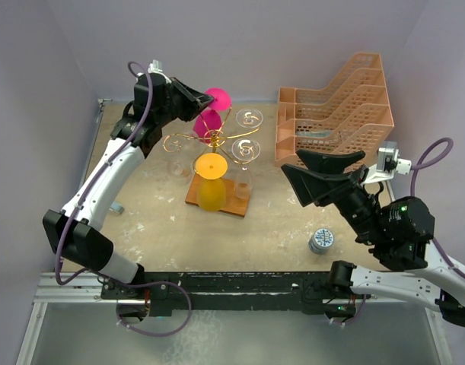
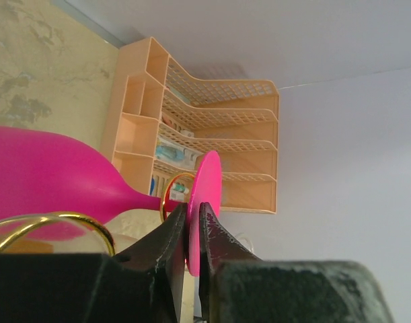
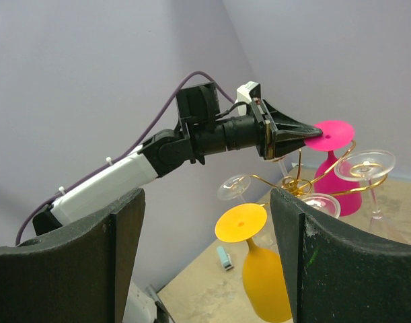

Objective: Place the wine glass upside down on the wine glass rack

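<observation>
while the right gripper (image 3: 206, 222) is hanging wide open and empty, the left gripper (image 2: 192, 210) is pinching the foot rim of the pink wine glass (image 2: 50, 175), light, slippery and breakable, hanging upside down on the gold wine glass rack (image 1: 214, 138).

**Hot colours and gold wire on a mottled beige surface (image 1: 152, 209)**
The pink wine glass (image 1: 208, 122) was solid magenta and the orange wine glass (image 1: 211, 193) plain yellow-orange. The wine glass rack (image 1: 214, 138) was gold wire on a brown wooden base. The tray stack (image 1: 335, 114) was peach with a lattice pattern. The left pincer (image 2: 192, 217) and right pincer (image 1: 293, 163) were matt black, on white arms (image 1: 110, 179) with purple cables (image 1: 437, 148).
</observation>
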Controlling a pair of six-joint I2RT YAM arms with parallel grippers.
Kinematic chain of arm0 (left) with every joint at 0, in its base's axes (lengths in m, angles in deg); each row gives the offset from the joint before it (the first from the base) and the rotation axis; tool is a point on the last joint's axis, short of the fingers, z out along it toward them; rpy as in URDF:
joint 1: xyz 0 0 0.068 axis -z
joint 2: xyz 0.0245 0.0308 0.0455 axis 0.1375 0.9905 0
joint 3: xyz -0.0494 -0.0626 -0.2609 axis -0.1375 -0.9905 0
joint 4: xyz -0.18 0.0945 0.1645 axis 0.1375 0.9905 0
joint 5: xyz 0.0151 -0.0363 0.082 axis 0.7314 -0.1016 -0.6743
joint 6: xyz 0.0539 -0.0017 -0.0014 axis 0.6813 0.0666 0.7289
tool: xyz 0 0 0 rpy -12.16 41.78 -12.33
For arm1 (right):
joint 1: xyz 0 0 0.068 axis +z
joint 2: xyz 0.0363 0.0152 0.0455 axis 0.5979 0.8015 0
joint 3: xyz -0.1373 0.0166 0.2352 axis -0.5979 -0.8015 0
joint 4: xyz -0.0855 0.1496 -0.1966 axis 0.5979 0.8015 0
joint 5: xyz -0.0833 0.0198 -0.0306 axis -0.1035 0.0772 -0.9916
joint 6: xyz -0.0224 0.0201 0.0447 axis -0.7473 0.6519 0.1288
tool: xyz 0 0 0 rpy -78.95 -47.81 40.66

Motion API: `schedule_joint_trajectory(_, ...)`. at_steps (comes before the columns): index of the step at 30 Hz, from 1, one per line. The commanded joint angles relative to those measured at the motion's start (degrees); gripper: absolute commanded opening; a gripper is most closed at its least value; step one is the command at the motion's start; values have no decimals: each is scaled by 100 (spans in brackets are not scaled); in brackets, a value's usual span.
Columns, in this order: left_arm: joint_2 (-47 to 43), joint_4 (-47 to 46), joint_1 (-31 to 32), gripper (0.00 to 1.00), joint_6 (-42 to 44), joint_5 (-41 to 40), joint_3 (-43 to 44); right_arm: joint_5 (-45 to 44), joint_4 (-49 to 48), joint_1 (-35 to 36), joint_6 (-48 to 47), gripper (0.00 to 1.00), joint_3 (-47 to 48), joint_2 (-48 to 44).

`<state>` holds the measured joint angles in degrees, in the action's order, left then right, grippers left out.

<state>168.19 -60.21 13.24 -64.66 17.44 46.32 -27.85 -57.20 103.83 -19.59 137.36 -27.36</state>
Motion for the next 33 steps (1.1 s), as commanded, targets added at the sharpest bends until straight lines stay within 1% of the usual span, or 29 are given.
schedule_joint_trajectory(1, -371, 139, 22, 10, 443, -285, 237, -74, -299, 26, 30, 77, 14, 74)
schedule_joint_trajectory(9, -399, 307, 21, 11, 562, -419, 229, -102, -282, 27, 43, 77, 37, 139)
schedule_joint_trajectory(16, -541, 673, 13, 12, 799, -814, 410, -186, -208, 26, 104, 76, 61, 150)
schedule_joint_trajectory(18, -594, 740, 13, 16, 867, -907, 484, -198, -202, 30, 124, 76, 62, 152)
schedule_joint_trajectory(22, -651, 945, 12, 28, 1111, -1051, 731, -237, -174, 31, 149, 76, 59, 148)
schedule_joint_trajectory(26, -707, 1228, -21, 33, 1448, -1089, 1090, -301, -151, 30, 197, 75, 56, 131)
schedule_joint_trajectory(28, -781, 1417, -40, 34, 1741, -1026, 1267, -310, -134, 25, 339, 75, 43, 117)
schedule_joint_trajectory(30, -920, 1707, -40, 36, 1988, -1142, 1412, -276, -51, 31, 518, 75, 53, 133)
schedule_joint_trajectory(33, -1306, 2106, -37, 39, 2540, -1352, 1294, -372, 139, 29, 689, 75, 89, 196)
